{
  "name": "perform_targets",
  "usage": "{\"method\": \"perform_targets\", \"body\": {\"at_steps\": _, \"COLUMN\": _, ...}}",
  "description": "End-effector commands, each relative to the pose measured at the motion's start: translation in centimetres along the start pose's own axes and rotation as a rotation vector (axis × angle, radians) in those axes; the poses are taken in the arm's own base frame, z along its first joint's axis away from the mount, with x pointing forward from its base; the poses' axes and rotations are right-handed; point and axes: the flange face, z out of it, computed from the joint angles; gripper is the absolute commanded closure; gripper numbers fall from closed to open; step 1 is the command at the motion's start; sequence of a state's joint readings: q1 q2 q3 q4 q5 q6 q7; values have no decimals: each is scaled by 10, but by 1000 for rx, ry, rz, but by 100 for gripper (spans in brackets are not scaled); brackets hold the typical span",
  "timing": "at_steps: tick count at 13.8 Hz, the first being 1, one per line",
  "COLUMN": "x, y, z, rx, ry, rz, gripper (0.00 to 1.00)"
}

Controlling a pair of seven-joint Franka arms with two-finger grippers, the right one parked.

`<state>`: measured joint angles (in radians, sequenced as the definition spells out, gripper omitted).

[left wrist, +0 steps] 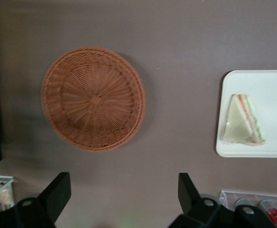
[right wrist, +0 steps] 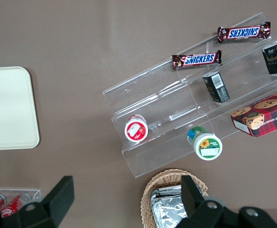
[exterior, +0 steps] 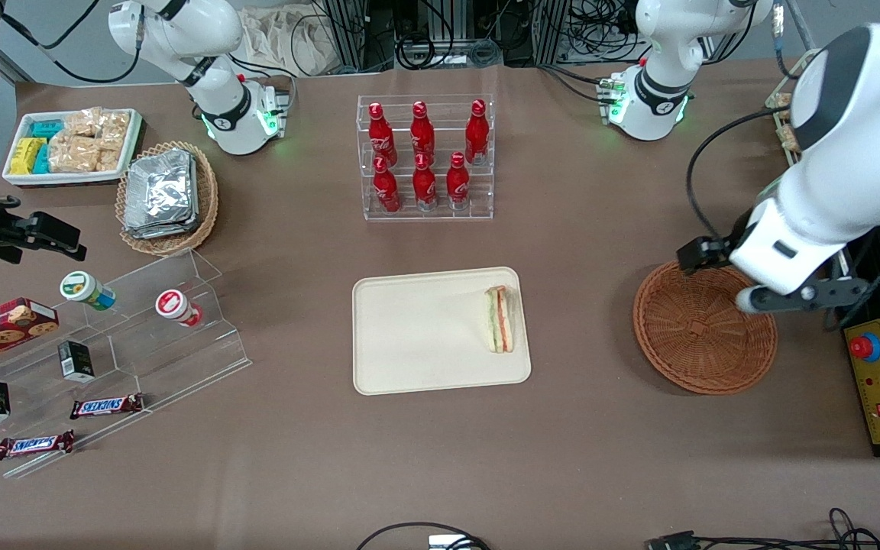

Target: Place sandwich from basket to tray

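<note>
**Sandwich on tray, gripper back over basket**

Above the basket (exterior: 703,328) hung the gripper (exterior: 753,299), raised well clear of the weave, its two fingers spread wide with nothing between them. Directly beneath it the basket sat empty. The sandwich (exterior: 499,319) lay well apart from the gripper, sideways toward the parked arm's end of the table, resting flat on the tray (exterior: 425,336) just inside the rim edge that faced the basket. Bare table separated basket from tray.

From the wrist camera the same layout showed: basket (left wrist: 93,99) with no load, tray (left wrist: 266,90) off to one side, and the sandwich (left wrist: 243,121) as a wedge close to the tray's near rim. Its long axis ran along that rim, crosswise to the line from gripper to tray, with the striped filling edge turned away from the basket.

Judged from this, the placing looked complete: the wedge sat wholly on the tray, nothing overhanging, and the released gripper had no further grasp to make. Any next move would only need to lift away
</note>
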<state>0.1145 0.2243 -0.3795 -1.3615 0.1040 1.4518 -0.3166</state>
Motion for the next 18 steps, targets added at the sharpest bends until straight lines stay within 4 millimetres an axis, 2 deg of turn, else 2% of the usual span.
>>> {"method": "perform_targets", "body": {"at_steps": 1, "x": -12, "y": -26, "z": -6, "rx": 28, "ry": -10, "rz": -7, "gripper": 0}}
{"method": "perform_targets", "body": {"at_steps": 5, "x": -16, "y": -32, "z": -2, "rx": 38, "ry": -51, "rz": -16, "gripper": 0}}
{"method": "perform_targets", "body": {"at_steps": 9, "x": -19, "y": -25, "z": 3, "rx": 46, "ry": -71, "rz": -4, "gripper": 0}}
{"method": "perform_targets", "body": {"at_steps": 15, "x": -22, "y": -27, "z": 1, "rx": 45, "ry": -79, "rz": -5, "gripper": 0}}
{"method": "perform_targets", "body": {"at_steps": 16, "x": -26, "y": -28, "z": -5, "rx": 46, "ry": -70, "rz": 0, "gripper": 0}}
{"method": "perform_targets", "body": {"at_steps": 17, "x": -25, "y": -42, "z": -6, "rx": 45, "ry": -71, "rz": 16, "gripper": 0}}
{"method": "perform_targets", "body": {"at_steps": 18, "x": -31, "y": -46, "z": -6, "rx": 56, "ry": -73, "rz": 62, "gripper": 0}}
